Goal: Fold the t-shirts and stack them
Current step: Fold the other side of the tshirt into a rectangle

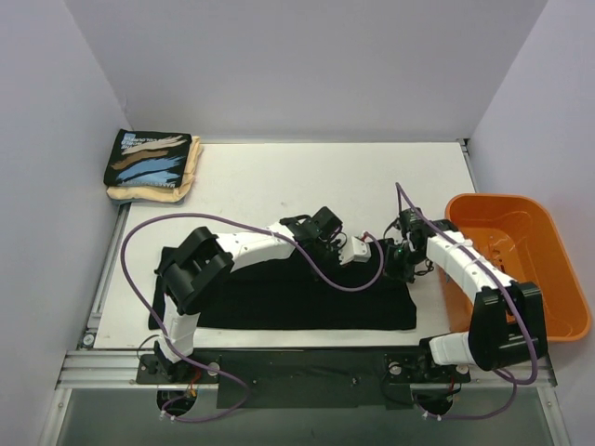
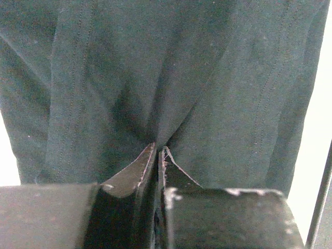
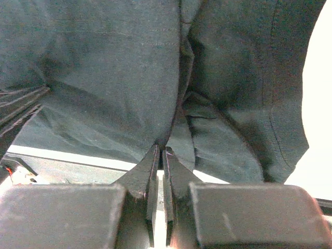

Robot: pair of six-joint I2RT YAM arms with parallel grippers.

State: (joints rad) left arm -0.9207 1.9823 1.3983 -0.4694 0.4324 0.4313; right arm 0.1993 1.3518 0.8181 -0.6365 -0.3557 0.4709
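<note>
A plain black t-shirt (image 1: 307, 297) lies spread across the near part of the table. My left gripper (image 1: 327, 243) is on the shirt, about midway between its far and near edges. In the left wrist view its jaws (image 2: 159, 149) are shut, with a fold of black cloth (image 2: 171, 78) pinched at the tips. My right gripper (image 1: 404, 263) is on the right part of the shirt. Its jaws (image 3: 162, 151) are also shut on a pinch of the black cloth (image 3: 114, 78). At the back left corner a folded black printed t-shirt (image 1: 149, 156) rests on a folded cream one (image 1: 191, 172).
An orange plastic basket (image 1: 548, 279) stands at the right edge of the table, right beside the right arm. White walls close in the back and both sides. Purple cables loop over both arms.
</note>
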